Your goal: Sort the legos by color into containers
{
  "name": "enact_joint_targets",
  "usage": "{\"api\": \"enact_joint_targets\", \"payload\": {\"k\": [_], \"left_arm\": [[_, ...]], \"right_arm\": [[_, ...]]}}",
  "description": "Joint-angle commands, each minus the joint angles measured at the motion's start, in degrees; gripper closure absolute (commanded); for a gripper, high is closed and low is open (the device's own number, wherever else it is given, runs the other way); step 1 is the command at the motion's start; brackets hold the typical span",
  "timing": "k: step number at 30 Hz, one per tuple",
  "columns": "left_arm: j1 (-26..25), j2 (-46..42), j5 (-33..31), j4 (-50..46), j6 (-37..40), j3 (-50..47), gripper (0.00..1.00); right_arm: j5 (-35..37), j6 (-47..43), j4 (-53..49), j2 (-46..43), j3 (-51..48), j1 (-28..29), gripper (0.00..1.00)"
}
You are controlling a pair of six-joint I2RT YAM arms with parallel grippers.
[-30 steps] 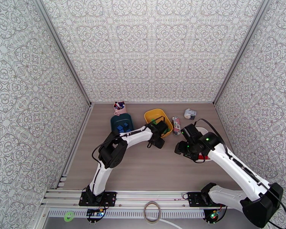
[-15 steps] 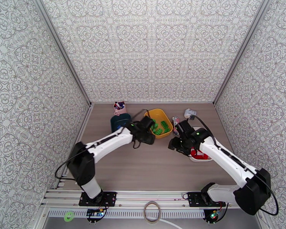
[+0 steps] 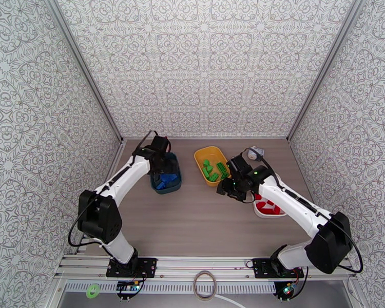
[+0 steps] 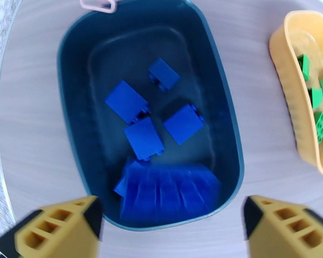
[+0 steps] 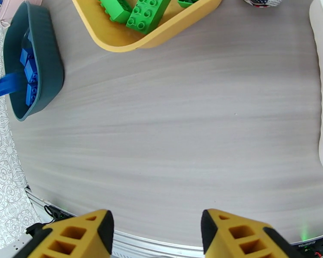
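Three containers: found them all on the wooden surface (image 3: 203, 227). Saw the dark teal container (image 3: 174, 188) at the left, the yellow container (image 3: 209, 149) in the middle and the white container (image 3: 274, 214) at the right, partly hidden behind the right arm (image 3: 295, 206). Counted four sharp blue legos (image 4: 126, 101) lying flat on the teal floor, close together and away from the walls. Noticed one more blue lego (image 4: 170, 190), strongly blurred, at the near end of the same container; could not tell whether resting there or in the air. Found the left end effector (image 4: 170, 207) directly above this near end, with the yellow fingers (image 4: 58, 224) spread wide, one at each side of the container's near end, pinching nothing. Saw green legos (image 5: 148, 11) piled close together in the yellow container, well apart from the blue ones. Made out red legos (image 3: 267, 206) in the white container, too small for counting. Found the right end effector (image 5: 155, 218) over bare surface, just beside the near corner of the yellow container and between it and the white one. Observed its fingers moderately apart, with wood grain showing through the gap, gripping nothing. Spotted a pink cup with things in it just beyond the far rim of the teal container, a patterned packet (image 5: 260, 0) near the yellow container, and a small white-grey gadget (image 3: 255, 152) at the far right, behind the right arm.
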Motion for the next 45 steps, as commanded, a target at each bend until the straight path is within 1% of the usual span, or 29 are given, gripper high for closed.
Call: {"api": "enact_joint_targets", "payload": {"k": [1, 4, 8, 13, 16, 18, 19, 20, 21, 22, 23, 24, 26, 28, 29, 31, 32, 33, 36, 39, 41, 45], "left_arm": [[0.4, -2.0, 0.9, -2.0, 0.3, 1.9, 0.01], [0.4, -4.5, 1.0, -2.1, -1.1, 0.9, 0.01], [0.7, -10.4, 1.4, -0.4, -3.3, -1.6, 0.01], [2.9, -18.3, 1.0, 2.2, -4.2, -4.2, 0.01], [5.0, -23.7, -0.4, 5.3, -3.6, -6.3, 0.01], [7.0, -27.3, -0.1, 8.6, -2.4, -8.0, 0.01], [7.8, -29.0, 0.0, 11.1, -1.4, -9.3, 0.01], [8.3, -30.8, -0.8, 14.4, -0.4, -11.2, 0.01], [8.4, -33.1, -1.9, 17.9, 1.2, -13.4, 0.01], [8.3, -34.9, -3.0, 21.5, 2.9, -15.8, 0.01], [8.2, -37.6, -3.9, 26.9, 6.0, -19.4, 0.01], [8.1, -40.4, -4.5, 33.1, 8.1, -24.3, 0.01], [8.3, -45.6, -4.5, 42.4, 10.9, -32.2, 0.01], [8.5, -49.1, -3.8, 50.7, 15.5, -39.4, 0.01], [8.7, -49.4, -4.9, 52.3, 16.2, -41.4, 0.01], [9.3, -48.3, -8.6, 51.0, 16.1, -43.6, 0.01], [9.5, -47.7, -10.4, 50.4, 16.8, -45.2, 0.01], [9.7, -46.9, -12.9, 51.1, 17.5, -47.7, 0.01], [11.0, -44.9, -18.7, 56.9, 18.1, -56.0, 0.01], [14.0, -41.2, -20.2, 61.9, 16.5, -61.5, 0.01], [14.7, -38.1, -20.6, 66.7, 17.3, -63.7, 0.01], [16.0, -31.0, -17.6, 77.4, 18.9, -66.5, 0.01]], "right_arm": [[0.9, -1.9, -1.4, 0.4, 2.1, 0.4, 0.41], [2.0, -3.5, -2.8, 0.6, 2.7, -0.1, 0.41], [3.8, -6.3, -4.7, 0.3, 4.1, -2.1, 0.41], [9.2, -11.1, -8.3, -0.6, 8.7, -5.4, 0.41], [16.5, -13.7, -10.2, -1.9, 12.7, -6.9, 0.43], [24.7, -15.1, -10.9, -3.3, 15.4, -7.1, 0.43], [28.0, -15.9, -10.5, -4.1, 16.1, -7.2, 0.43], [31.0, -16.7, -9.3, -5.2, 16.4, -7.4, 0.37], [32.7, -17.3, -7.3, -6.2, 16.5, -7.9, 0.31], [34.3, -18.6, -4.9, -7.1, 15.8, -7.9, 0.3], [35.6, -22.0, 0.5, -8.7, 13.2, -8.0, 0.04], [37.8, -24.9, 6.6, -10.8, 9.0, -7.9, 0.01], [42.2, -29.3, 20.0, -15.1, 0.9, -7.8, 0.01], [47.2, -30.4, 29.2, -19.6, -6.4, -7.9, 0.01], [49.0, -32.7, 36.0, -21.9, -10.8, -8.3, 0.01], [48.9, -36.8, 46.7, -24.4, -18.4, -10.0, 0.01], [48.7, -37.8, 49.1, -24.6, -20.7, -11.0, 0.01], [48.6, -38.1, 49.4, -24.0, -22.0, -12.1, 0.01], [49.4, -39.3, 48.4, -21.2, -25.2, -15.2, 0.01], [48.9, -40.4, 52.5, -19.7, -31.1, -17.9, 0.01], [48.5, -41.0, 57.3, -19.0, -35.5, -19.3, 0.01], [46.1, -41.1, 67.4, -16.8, -42.2, -21.1, 0.01]]}}
